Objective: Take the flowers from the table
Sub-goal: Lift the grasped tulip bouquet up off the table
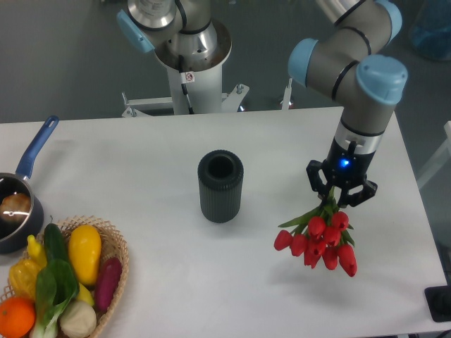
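- Your flowers hang heads-down over the right part of the bench, red blooms lowest, stems running up into the gripper.
- You have the gripper clamped narrow on the stems, just above the leaves.
- To the left stands a dark ribbed cylinder, well apart.
- Far left: a wicker basket and a blue-handled pan.

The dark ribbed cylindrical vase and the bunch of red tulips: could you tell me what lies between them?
Only bare white table lies between the dark ribbed vase and the red tulips, which the gripper holds, as the fixed camera shows.
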Tool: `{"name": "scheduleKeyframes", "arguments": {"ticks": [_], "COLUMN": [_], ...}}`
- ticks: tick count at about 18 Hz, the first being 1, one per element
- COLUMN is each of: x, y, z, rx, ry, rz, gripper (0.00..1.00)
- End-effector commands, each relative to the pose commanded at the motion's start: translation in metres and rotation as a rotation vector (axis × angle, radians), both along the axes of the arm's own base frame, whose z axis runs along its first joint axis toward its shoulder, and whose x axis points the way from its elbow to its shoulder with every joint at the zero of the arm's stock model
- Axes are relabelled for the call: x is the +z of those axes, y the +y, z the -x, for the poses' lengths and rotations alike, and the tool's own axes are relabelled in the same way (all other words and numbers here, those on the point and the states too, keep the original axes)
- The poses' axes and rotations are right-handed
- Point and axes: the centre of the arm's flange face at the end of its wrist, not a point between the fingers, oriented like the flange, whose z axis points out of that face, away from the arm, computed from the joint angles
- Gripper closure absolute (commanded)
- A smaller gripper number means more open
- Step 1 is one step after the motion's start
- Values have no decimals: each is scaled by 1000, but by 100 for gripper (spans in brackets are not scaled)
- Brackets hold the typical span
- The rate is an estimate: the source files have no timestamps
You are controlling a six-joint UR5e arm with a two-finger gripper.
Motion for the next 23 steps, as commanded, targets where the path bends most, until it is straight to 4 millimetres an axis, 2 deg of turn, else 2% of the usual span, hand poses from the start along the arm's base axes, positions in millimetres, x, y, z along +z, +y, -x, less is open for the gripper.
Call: {"name": "scheduleKeyframes", "arguments": {"ticks": [6, 11, 16, 23], "x": [30, 54, 61, 61], "y": [1, -7, -19, -20], "z": [1, 6, 15, 16], "rx": [-4, 41, 50, 49], "ry": [15, -25, -57, -59], "rz": [-84, -199, -283, -292], "gripper": [66, 66, 66, 66]}}
